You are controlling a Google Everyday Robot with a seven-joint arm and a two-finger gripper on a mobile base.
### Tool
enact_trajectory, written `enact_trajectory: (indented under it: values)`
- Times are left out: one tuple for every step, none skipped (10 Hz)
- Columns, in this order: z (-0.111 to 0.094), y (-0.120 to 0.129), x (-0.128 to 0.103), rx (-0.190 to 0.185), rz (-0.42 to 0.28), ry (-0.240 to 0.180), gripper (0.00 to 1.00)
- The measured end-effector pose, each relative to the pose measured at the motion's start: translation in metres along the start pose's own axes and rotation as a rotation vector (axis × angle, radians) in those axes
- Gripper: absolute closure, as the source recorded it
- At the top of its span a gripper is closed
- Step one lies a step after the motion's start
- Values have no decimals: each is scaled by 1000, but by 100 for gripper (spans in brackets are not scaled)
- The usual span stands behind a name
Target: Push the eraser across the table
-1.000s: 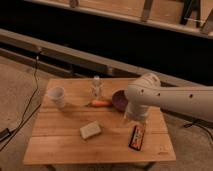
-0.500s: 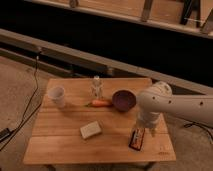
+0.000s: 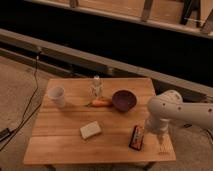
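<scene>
Pointing downward, the gripper (image 3: pixel 159 142) hangs over the front right part of the counter (image 3: pixel 60 147), just to the right of the eraser (image 3: pixel 137 137). It is partly open; whether it touches the eraser I cannot tell. The white arm (image 3: pixel 170 111) reaches in from the right side, its bulky rounded joint above the counter's right edge. The eraser lies flat near the front edge, its long side running roughly front to back, black with an orange-red stripe. To its left, well apart, sits a pale cream sponge block (image 3: pixel 90 130). Farther back stands a dark purple bowl (image 3: pixel 124 100), with an orange carrot-like piece (image 3: pixel 100 103) lying just left of it, a small pale bottle (image 3: pixel 97 87) upright behind that, and a white cup (image 3: pixel 57 96) near the left edge. A dark cable (image 3: pixel 31 102) trails over the floor to the left of the counter
</scene>
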Motion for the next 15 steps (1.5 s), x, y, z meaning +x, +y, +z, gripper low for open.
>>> enact_trajectory:
  values:
    - [5, -4, -2, -4, 13, 1, 35]
    - [13, -12, -4, -4, 34, 6, 35]
    - [18, -16, -4, -2, 44, 7, 35]
    - [26, -22, -6, 7, 61, 7, 35]
    - [28, -26, -8, 13, 68, 5, 35]
    - [28, -25, -7, 12, 68, 5, 35]
    - [28, -25, -8, 12, 67, 5, 35]
    - [28, -25, -8, 12, 68, 6, 35]
    - [28, -25, -7, 12, 68, 6, 35]
    - [28, -25, -7, 12, 68, 6, 35]
    - [28, -25, -7, 12, 68, 6, 35]
    - [28, -25, -7, 12, 68, 6, 35]
    - [28, -25, -7, 13, 68, 6, 35]
    - [28, -25, -7, 13, 68, 6, 35]
    - [28, -25, -7, 13, 68, 6, 35]
